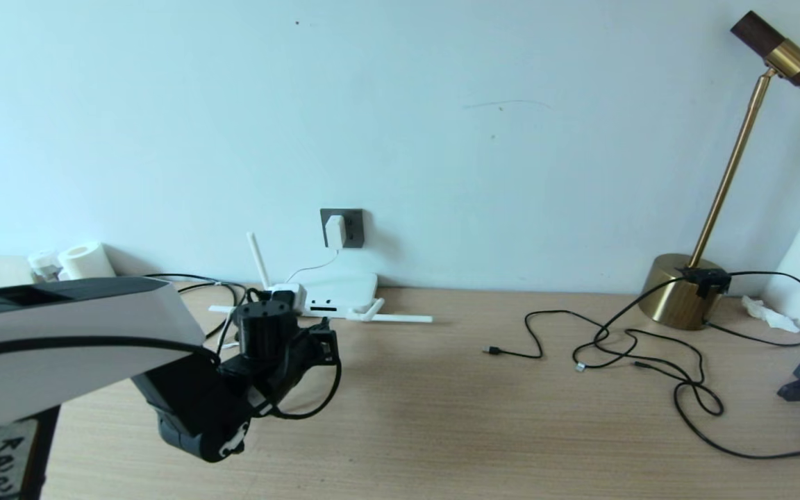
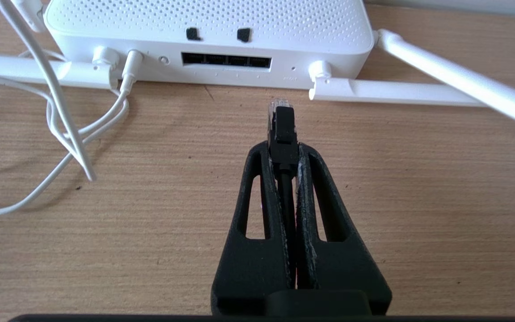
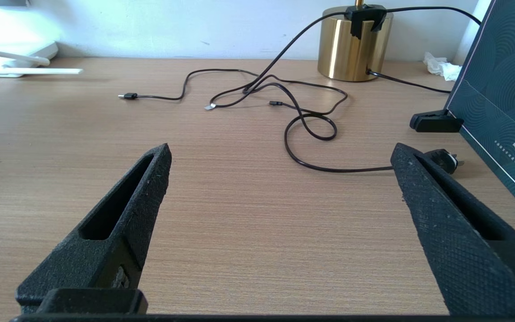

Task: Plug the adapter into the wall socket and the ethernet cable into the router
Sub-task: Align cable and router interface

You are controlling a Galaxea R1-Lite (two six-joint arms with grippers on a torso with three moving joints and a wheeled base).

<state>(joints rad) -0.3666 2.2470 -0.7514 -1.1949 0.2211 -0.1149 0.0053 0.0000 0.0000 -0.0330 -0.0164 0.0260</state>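
We see the left gripper (image 2: 283, 150) pinching the ethernet cable (image 2: 283, 129) just behind its plug, the two black fingers (image 2: 257, 214) pressed against the cable's sides so that the clear-tipped plug sticks out ahead of them. The plug hangs just above the wooden table (image 2: 418, 201), near the router (image 2: 208, 27) but not touching it, and sits a little to the right of the row of dark ports (image 2: 226, 60) on the router's near face. A thin white cord (image 2: 125, 85) is plugged into that face left of the ports and loops away over the table.

In the head view the left gripper (image 1: 323, 340) is at the near left of the table, with the router (image 1: 341, 292) lying against the far wall behind it, one antenna (image 1: 257, 258) upright and others lying flat. Above the router the adapter (image 1: 335, 230) sits in the wall socket (image 1: 353, 228), its cord dropping towards the router.

The right gripper (image 3: 280, 156) hovers over the right part of the table with its fingers spread wide and nothing between them. Farther right, thin black cables (image 1: 622, 347) sprawl in front of a brass lamp (image 1: 678, 295).
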